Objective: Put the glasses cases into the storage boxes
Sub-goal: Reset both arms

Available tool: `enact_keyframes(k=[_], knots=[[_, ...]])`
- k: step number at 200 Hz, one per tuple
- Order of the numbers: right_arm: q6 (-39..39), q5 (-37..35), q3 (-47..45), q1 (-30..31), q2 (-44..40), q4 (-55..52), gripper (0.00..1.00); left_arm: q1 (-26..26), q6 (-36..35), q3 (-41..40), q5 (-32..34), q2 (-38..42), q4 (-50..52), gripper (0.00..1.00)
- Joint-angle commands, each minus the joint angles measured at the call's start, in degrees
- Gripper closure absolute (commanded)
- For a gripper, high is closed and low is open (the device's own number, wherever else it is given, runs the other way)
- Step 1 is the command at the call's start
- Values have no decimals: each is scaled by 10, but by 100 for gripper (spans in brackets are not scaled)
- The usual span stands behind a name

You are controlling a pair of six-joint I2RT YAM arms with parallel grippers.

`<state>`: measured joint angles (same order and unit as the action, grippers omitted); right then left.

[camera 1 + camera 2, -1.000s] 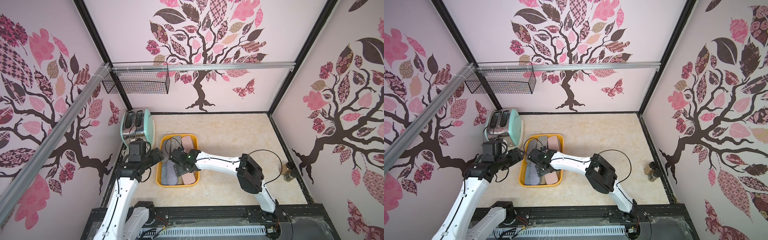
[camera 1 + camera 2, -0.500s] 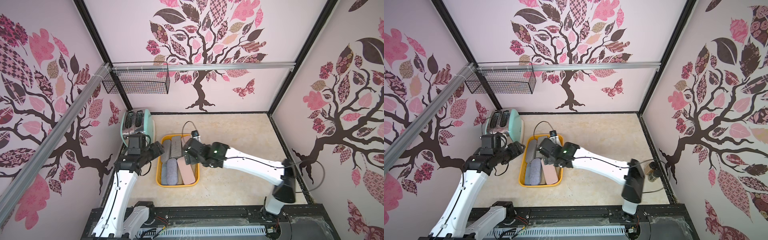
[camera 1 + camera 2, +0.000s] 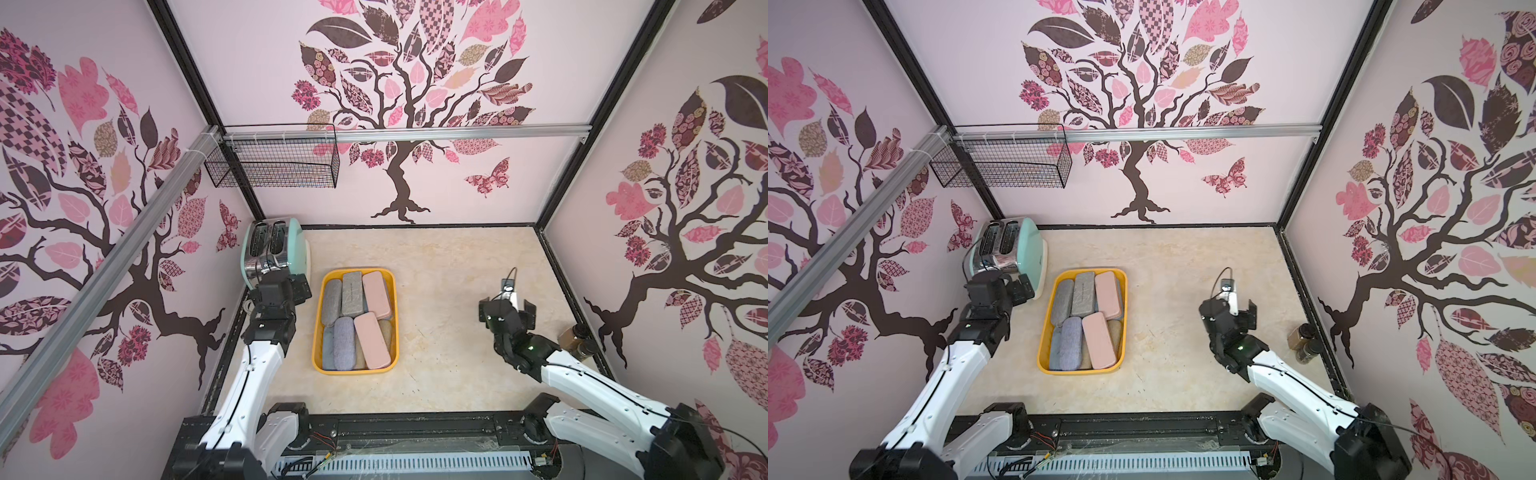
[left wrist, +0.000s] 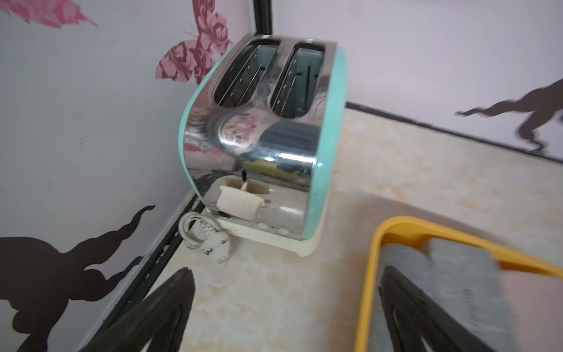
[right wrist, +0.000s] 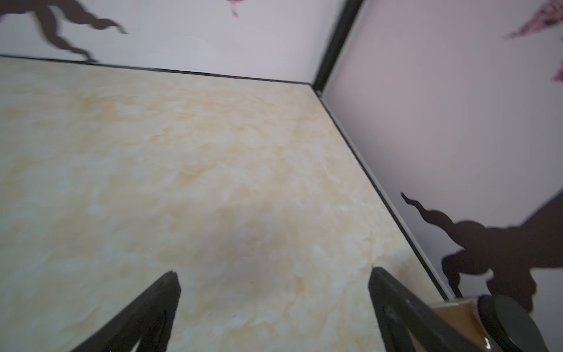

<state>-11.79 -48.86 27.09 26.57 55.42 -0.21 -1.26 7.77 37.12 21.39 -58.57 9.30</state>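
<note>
In both top views the yellow-orange storage box (image 3: 356, 370) (image 3: 1080, 370) lies left of the table's middle. It holds several glasses cases: two pale pink ones (image 3: 376, 295) (image 3: 371, 340), a lavender one (image 3: 344, 343) and grey ones (image 3: 331, 296). More cases lie partly hidden beneath them. My left gripper (image 3: 286, 287) (image 4: 285, 271) hovers open and empty between the toaster and the box's left rim (image 4: 370, 274). Over bare table at the right, my right gripper (image 3: 507, 308) (image 5: 273, 271) is also open and empty.
A mint and chrome toaster (image 3: 276, 249) (image 4: 268, 137) stands in the back left corner, its cord (image 4: 202, 234) coiled beside it. A brown jar (image 3: 575, 338) (image 5: 457, 317) sits against the right wall. A black wire basket (image 3: 274, 162) hangs on the back rail.
The right arm has pulled out of the box and swung far to the right. The left gripper has opened wider and drawn slightly away from the box.
</note>
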Motion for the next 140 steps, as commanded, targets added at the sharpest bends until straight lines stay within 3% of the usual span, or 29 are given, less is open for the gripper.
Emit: enact_keyframes(k=[1,20,34,58,69,83,93,97,112,120,140], knots=[[5,0,-15,-78,33,153,0,-9,-70,-103,8,-28,-211,3],[9,-32,-51,-104,73,246,1,-9,-64,-167,-68,-63,-309,3],[23,-14,-81,-104,108,342,0,-10,-88,-172,-116,-89,-354,3],[40,60,-113,-106,203,487,0,-31,-78,-163,-167,-133,-386,3],[43,98,-76,-106,226,442,0,-42,-76,-154,-198,-146,-384,3],[115,160,-97,-112,263,582,1,-51,-70,-156,-228,-150,-397,3],[153,155,-96,-113,291,629,1,-62,-56,-162,-250,-156,-423,3],[153,161,-100,-120,299,647,1,-66,-50,-164,-254,-160,-434,3],[97,295,-140,-200,327,730,1,-79,-36,-153,-257,-174,-439,3],[57,319,-143,-238,336,729,0,-85,-35,-149,-267,-181,-436,3],[71,378,-122,-248,348,703,0,-94,-19,-164,-270,-194,-497,3]])
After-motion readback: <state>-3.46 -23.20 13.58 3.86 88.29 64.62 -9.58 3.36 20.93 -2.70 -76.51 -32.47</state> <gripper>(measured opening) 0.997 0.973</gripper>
